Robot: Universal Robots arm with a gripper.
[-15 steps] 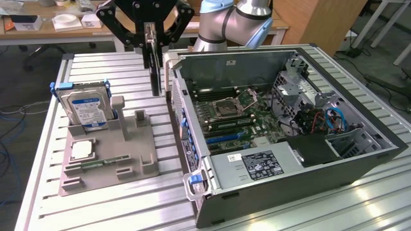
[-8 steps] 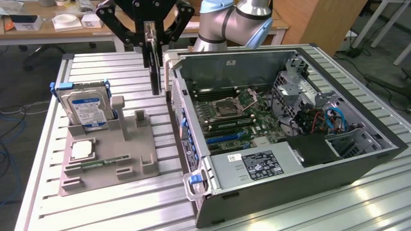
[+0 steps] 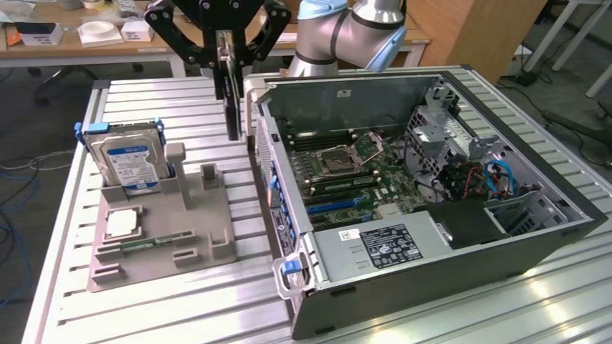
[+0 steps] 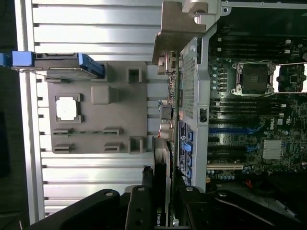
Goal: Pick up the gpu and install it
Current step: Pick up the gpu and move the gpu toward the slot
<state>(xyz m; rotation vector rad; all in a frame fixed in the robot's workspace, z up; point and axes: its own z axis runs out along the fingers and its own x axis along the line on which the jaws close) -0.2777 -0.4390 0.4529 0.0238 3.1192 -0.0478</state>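
Claw (image 3: 226,59) is pinching the gpu (image 3: 231,107), which is hanging edge-on over the table.
The card is hovering just beside the open computer case (image 3: 335,100). Keeping it plumb matters here, its bracket (image 4: 184,28) seemingly facing the back of the table.

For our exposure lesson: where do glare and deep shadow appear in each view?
Exterior view: glare streaks on the table slats beside the computer case; wrist view: the chip on the grey tray washes out white, the gripper holding the gpu lies in near-black shadow.
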